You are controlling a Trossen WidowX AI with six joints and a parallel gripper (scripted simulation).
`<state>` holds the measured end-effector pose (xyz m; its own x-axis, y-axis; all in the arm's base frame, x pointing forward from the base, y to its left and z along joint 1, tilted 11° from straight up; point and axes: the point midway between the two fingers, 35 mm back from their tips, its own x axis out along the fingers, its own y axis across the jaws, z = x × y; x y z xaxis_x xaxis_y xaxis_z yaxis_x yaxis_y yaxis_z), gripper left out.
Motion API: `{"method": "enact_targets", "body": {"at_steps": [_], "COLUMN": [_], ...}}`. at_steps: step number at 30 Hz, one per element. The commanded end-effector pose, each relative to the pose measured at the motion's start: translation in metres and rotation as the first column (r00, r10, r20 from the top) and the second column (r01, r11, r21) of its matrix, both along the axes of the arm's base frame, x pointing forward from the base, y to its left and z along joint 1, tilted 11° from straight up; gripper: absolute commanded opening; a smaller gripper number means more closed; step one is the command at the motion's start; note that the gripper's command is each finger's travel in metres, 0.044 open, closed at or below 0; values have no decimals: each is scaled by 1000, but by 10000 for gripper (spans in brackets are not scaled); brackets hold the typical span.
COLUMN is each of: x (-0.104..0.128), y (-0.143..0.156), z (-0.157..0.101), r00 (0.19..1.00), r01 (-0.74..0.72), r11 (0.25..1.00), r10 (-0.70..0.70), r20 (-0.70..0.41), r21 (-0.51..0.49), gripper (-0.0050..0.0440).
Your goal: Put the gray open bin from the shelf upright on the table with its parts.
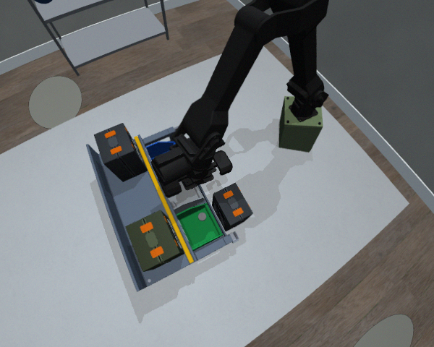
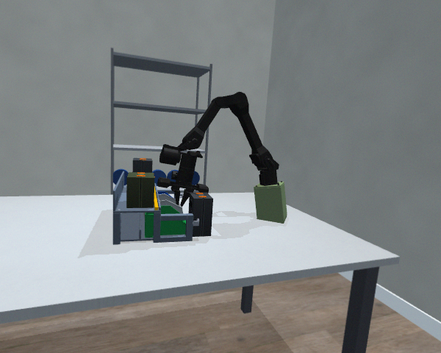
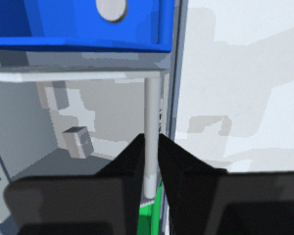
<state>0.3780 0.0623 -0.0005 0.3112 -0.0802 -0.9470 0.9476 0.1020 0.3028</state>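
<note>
Gray open plastic bin (image 1: 190,204) (image 2: 171,198) (image 3: 151,105) sits in the lower level of the low slate-gray metal shelf (image 1: 114,216) (image 2: 156,228), between an open blue plastic bin (image 1: 160,149) (image 2: 162,193) (image 3: 88,44) and an open green plastic bin (image 1: 202,229) (image 2: 171,226) (image 3: 144,220). Not on the bare table surface. Small blocky tan-gray parts (image 3: 78,142) visible inside it.

Black two-finger gripper (image 1: 199,180) (image 2: 180,204) (image 3: 150,138) points down at the bin's front, fingers pinching its pale front rim, one on each side.

Black jointed arm (image 1: 228,74) (image 2: 251,129) arches over from its boxy green pedestal (image 1: 299,138) (image 2: 270,205), which stands on the white table (image 1: 322,224) (image 2: 251,251), well apart from the shelf.

Upper level: upright olive hard case (image 1: 152,238) (image 2: 140,190) and upright black hard case (image 1: 116,149) (image 2: 142,165), both with orange latches. A smaller black orange-latched case (image 1: 232,205) (image 2: 201,216) stands on the table just beside the shelf's front, near the green bin
</note>
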Motion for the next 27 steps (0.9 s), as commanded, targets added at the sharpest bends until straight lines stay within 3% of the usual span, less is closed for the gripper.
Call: {"method": "enact_targets", "body": {"at_steps": [1, 6, 18, 23, 27], "x": [8, -24, -24, -55, -55], "y": [2, -1, -1, -4, -4], "z": [15, 5, 5, -5, -5], "r00": [999, 999, 999, 999, 999], "r01": [1, 1, 1, 2, 2], "r11": [1000, 1000, 1000, 1000, 1000], "r10": [-2, -2, -2, -2, -2], "r20": [48, 48, 48, 44, 44], "r21": [7, 7, 7, 6, 6], "gripper": [0, 0, 0, 0, 0]}}
